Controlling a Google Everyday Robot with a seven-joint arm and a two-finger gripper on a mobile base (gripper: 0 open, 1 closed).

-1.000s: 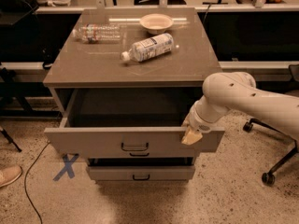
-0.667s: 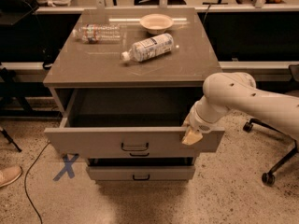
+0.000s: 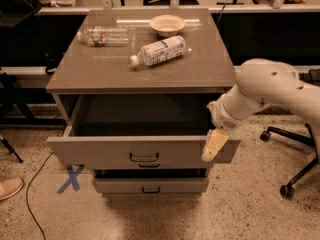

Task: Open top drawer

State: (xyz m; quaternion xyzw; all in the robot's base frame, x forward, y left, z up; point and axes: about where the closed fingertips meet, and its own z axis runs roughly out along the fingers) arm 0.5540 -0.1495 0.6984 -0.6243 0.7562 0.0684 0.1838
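Top drawer (image 3: 100, 151) stood pulled far out of grey cabinet, right under surface (image 3: 200, 71). Box looked deep and dark inside. Small black handle (image 3: 144, 157) sat in middle of drawer front. Pincer (image 3: 212, 145) hung at right end of drawer front, pointing down over top edge. Pincer was spread. White arm (image 3: 270, 86) came in from right. Lower drawer (image 3: 150, 185) sat below. On surface: 2 bottles lying down, white-label bottle (image 3: 159, 50) and clear bottle (image 3: 104, 35), plus 1 bowl (image 3: 167, 24) near back. Blue X (image 3: 71, 179) marked floor at left.
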